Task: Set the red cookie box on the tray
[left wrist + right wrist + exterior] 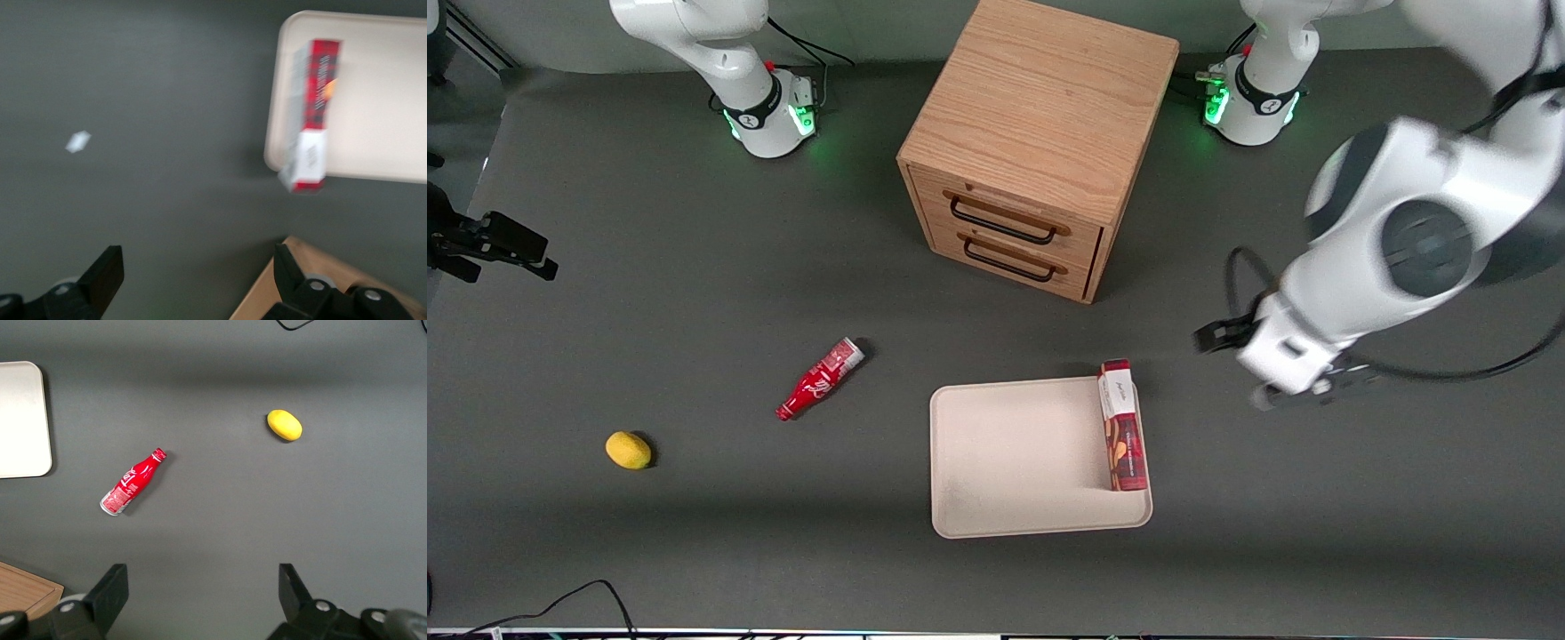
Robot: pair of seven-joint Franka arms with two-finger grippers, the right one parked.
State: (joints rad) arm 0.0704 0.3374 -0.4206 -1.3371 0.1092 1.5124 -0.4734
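The red cookie box (1122,427) lies on the tray (1014,453), along the tray's edge toward the working arm's end. Its white end sticks out over the rim farther from the front camera. The left wrist view shows the same box (313,113) lying on the beige tray (380,100). My left gripper (1276,373) hangs above bare table beside the tray, toward the working arm's end, apart from the box. In the wrist view that gripper (197,277) is open, with only grey table between its fingers.
A wooden two-drawer cabinet (1032,142) stands farther from the camera than the tray; its corner (313,287) shows by one finger. A small red bottle (818,380) and a yellow lemon (629,450) lie toward the parked arm's end. A white speck (78,141) lies on the table.
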